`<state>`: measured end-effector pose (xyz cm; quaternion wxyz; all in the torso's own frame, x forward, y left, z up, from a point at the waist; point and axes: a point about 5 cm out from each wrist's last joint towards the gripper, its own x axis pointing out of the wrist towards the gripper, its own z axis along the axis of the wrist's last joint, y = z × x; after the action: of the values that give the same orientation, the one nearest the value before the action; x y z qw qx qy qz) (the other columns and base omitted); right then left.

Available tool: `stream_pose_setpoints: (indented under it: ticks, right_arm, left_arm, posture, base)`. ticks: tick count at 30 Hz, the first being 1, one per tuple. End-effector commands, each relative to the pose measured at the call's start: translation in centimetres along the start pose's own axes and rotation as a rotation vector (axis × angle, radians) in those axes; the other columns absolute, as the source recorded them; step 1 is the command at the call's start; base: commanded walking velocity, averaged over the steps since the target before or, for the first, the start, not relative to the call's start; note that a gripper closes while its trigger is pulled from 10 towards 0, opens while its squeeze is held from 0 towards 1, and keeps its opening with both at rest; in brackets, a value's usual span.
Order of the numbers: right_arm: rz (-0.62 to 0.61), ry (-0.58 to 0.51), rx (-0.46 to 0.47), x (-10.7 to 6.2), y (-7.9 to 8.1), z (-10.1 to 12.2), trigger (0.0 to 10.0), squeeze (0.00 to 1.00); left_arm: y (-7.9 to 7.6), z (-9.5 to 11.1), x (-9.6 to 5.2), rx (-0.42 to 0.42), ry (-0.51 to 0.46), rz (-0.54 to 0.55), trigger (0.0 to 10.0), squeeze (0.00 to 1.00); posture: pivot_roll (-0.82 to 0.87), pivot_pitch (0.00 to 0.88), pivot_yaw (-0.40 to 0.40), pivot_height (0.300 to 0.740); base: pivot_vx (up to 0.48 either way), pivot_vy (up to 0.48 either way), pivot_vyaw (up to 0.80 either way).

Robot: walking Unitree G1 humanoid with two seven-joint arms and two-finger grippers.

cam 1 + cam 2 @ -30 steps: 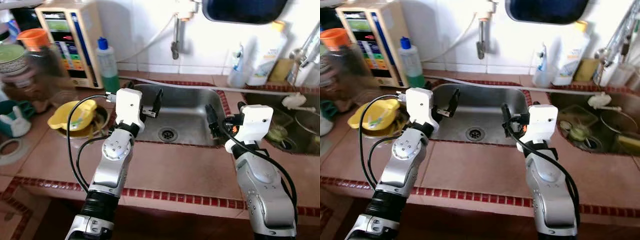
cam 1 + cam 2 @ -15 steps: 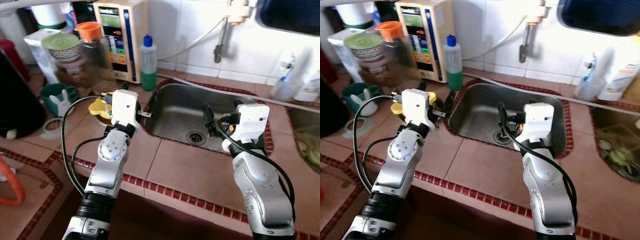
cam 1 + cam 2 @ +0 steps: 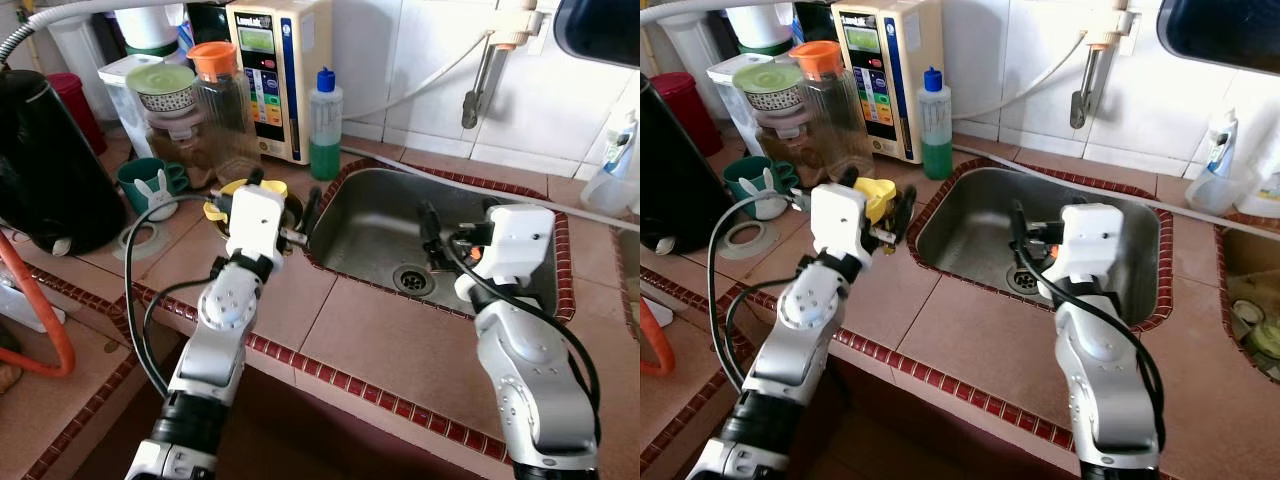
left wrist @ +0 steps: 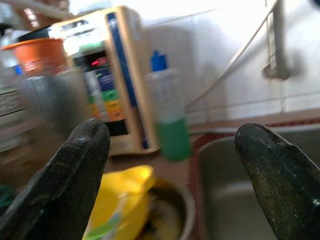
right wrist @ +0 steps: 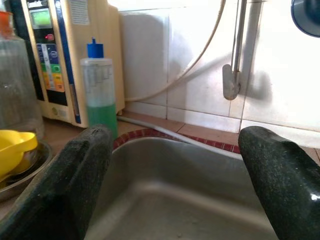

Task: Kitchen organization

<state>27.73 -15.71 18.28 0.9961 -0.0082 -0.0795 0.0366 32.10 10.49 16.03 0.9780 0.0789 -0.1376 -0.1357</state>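
Note:
My left gripper (image 3: 285, 195) is open and hovers over the counter at the left rim of the steel sink (image 3: 370, 225). Just beyond it sits a yellow dish (image 4: 122, 197) inside a metal bowl (image 4: 175, 220). A soap bottle (image 3: 325, 125) with green liquid and a blue cap stands behind the sink's left corner. My right gripper (image 3: 455, 225) is open and empty above the sink basin near the drain (image 3: 412, 279). The right wrist view looks between the fingers (image 5: 75, 185) at the soap bottle (image 5: 100, 92) and the wall tap (image 5: 232, 75).
A beige water purifier (image 3: 272, 75) stands against the wall. Beside it are a glass jar with an orange lid (image 3: 218, 105), a black kettle (image 3: 45, 160) and a teal cup (image 3: 148, 183). A spray bottle (image 3: 1215, 165) stands right of the sink. The counter's front edge has red tile trim (image 3: 330, 375).
The camera has swung left: the kettle came into view and the right-hand basin mostly left it. Both grippers stay open at about the same height.

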Motion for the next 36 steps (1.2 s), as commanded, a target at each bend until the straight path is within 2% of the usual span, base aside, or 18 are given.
stream_pose_setpoints:
  ticks: [1, 5, 11, 14, 16, 19, 22, 29, 36]
  right_arm:
    - [0.017, 0.005, -0.003, -0.3, 0.2, 0.1, 10.0, 0.0]
    - [0.031, 0.026, -0.009, -0.6, 0.1, -0.1, 10.0, 0.0]
    - [0.162, 0.135, -0.033, -2.2, 0.7, -0.8, 10.0, 0.0]
    - [0.21, 0.164, -0.021, -2.5, 0.9, -0.6, 10.0, 0.0]
    - [0.265, 0.212, -0.034, -2.5, 1.4, -0.7, 10.0, 0.0]
    - [0.267, 0.214, -0.033, -2.4, 1.5, -0.7, 10.0, 0.0]
    - [0.22, 0.198, 0.014, -1.8, 2.7, -0.6, 10.0, 0.0]
    - [0.205, 0.17, 0.027, -1.8, 3.7, -0.1, 10.0, 0.0]
    - [0.23, 0.178, 0.029, -1.5, 3.8, 0.2, 10.0, 0.0]
  left_arm:
    - [0.8, 0.6, -0.1, 0.028, -0.025, 0.045, 10.0, 0.0]
    - [1.8, 0.7, -0.3, 0.058, -0.029, 0.104, 10.0, 0.0]
    - [3.2, -0.7, -0.6, 0.045, 0.041, 0.163, 10.0, 0.0]
    - [3.2, -1.1, -0.4, 0.053, 0.06, 0.155, 10.0, 0.0]
    - [2.8, -2.1, 0.0, 0.02, 0.12, 0.15, 10.0, 0.0]
    - [2.7, -2.3, 0.1, 0.008, 0.134, 0.152, 10.0, 0.0]
    - [2.5, -3.0, 0.9, -0.031, 0.19, 0.193, 10.0, 0.0]
    - [2.7, -3.2, 0.9, -0.003, 0.194, 0.162, 10.0, 0.0]
    - [3.4, -3.6, 1.6, 0.028, 0.226, 0.202, 10.0, 0.0]
  posture:
    - [0.08, 0.0, 0.014, 0.74]
    - [0.08, 0.0, 0.012, 0.74]
    - [0.07, 0.0, 0.015, 0.74]
    - [0.07, 0.002, 0.013, 0.74]
    - [0.07, 0.006, 0.01, 0.74]
    - [0.07, 0.006, 0.01, 0.74]
    - [0.06, 0.015, 0.021, 0.74]
    - [0.06, 0.021, 0.034, 0.74]
    - [0.06, 0.023, 0.027, 0.74]
  base:
    - [0.0, 0.0, 0.0]
    - [0.0, 0.0, 0.0]
    - [0.0, 0.0, 0.0]
    - [0.0, 0.0, 0.0]
    - [0.0, 0.0, 0.0]
    - [0.0, 0.0, 0.0]
    - [0.0, 0.0, 0.0]
    - [0.0, 0.0, 0.0]
    - [0.0, 0.0, 0.0]
